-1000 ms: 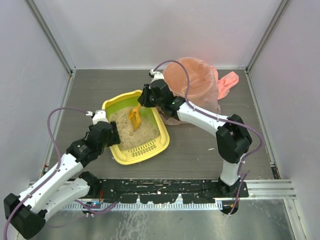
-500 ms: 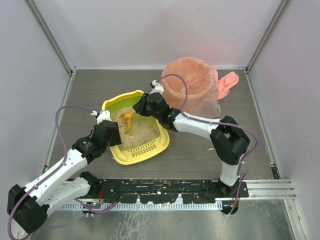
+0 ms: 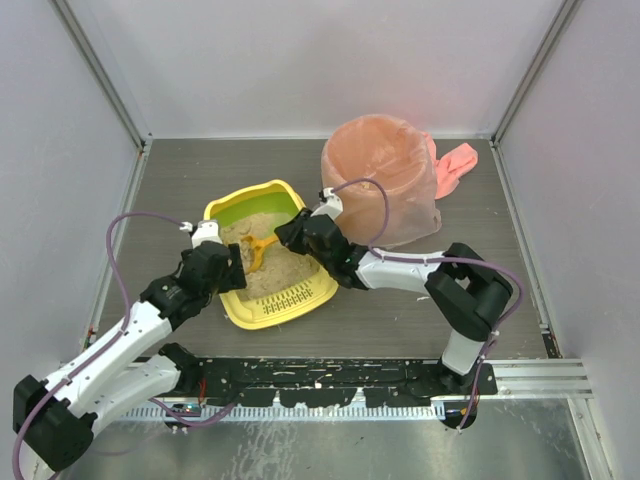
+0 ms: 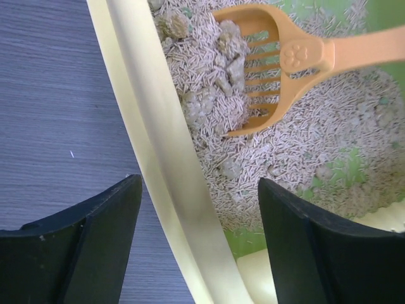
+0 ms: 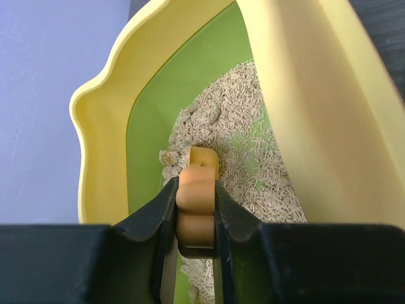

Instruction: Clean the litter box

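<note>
The yellow litter box (image 3: 228, 206) with green inner wall and beige litter (image 3: 280, 268) lies left of centre, its slotted ledge (image 3: 288, 299) nearest me. My right gripper (image 3: 292, 234) is over the box's right rim, shut on the handle of an orange slotted scoop (image 3: 253, 247). In the right wrist view the fingers clamp the handle (image 5: 196, 206) above the litter (image 5: 237, 126). The scoop head (image 4: 253, 69) lies in the litter with several clumps on it. My left gripper (image 4: 199, 190) is open, its jaws astride the box's left rim (image 4: 155, 145).
A round bin lined with a pink bag (image 3: 385, 182) stands right behind the box, close to my right arm. A loose pink flap (image 3: 456, 166) hangs at its right. Grey enclosure walls stand left, right and behind. Purple cables loop over both arms.
My right gripper has dropped and pulled toward me, turning the scoop a little, its head now in the litter by the left wall. The left gripper barely moved.
</note>
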`<state>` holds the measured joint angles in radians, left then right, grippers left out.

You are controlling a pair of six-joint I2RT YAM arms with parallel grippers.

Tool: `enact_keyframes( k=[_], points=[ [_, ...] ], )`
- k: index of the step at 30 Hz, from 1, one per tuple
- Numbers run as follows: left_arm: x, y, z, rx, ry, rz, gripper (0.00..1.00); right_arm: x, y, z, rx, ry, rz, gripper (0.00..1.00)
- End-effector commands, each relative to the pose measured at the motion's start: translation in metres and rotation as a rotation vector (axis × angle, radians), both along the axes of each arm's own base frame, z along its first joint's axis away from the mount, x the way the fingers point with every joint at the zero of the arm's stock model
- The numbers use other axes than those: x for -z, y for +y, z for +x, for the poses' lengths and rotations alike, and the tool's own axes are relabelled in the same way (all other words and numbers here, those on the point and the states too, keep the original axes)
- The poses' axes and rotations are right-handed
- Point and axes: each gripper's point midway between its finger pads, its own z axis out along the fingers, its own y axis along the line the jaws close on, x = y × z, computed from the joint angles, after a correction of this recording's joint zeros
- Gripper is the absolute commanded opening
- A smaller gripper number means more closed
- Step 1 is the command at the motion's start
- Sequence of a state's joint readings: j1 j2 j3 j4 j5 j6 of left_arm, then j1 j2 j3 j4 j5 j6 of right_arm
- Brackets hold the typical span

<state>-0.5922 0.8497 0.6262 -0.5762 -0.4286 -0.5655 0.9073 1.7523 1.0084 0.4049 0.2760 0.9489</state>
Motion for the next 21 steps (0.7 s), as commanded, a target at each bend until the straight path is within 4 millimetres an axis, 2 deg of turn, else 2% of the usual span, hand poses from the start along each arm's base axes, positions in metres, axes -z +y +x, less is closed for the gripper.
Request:
enact_keyframes(
  k=[1,5,8,16,21],
  points=[
    [-0.037,0.002,0.006,-0.017,-0.094,-0.047,0.81,-0.013,-0.013,-0.013,0.039,-0.012,0.046,0.01],
    [-0.065,0.011,0.001,-0.036,-0.156,-0.059,0.90,-0.024,-0.024,-0.014,0.089,-0.029,0.117,0.01],
    [-0.079,0.018,-0.004,-0.045,-0.193,-0.067,0.92,-0.032,-0.034,-0.015,0.126,-0.039,0.162,0.01],
    [-0.100,0.027,-0.014,-0.066,-0.239,-0.101,0.93,-0.054,-0.058,-0.022,0.186,-0.061,0.268,0.01],
    [-0.105,0.031,-0.017,-0.072,-0.250,-0.096,0.95,-0.063,-0.070,-0.025,0.195,-0.070,0.313,0.01]
  ],
)
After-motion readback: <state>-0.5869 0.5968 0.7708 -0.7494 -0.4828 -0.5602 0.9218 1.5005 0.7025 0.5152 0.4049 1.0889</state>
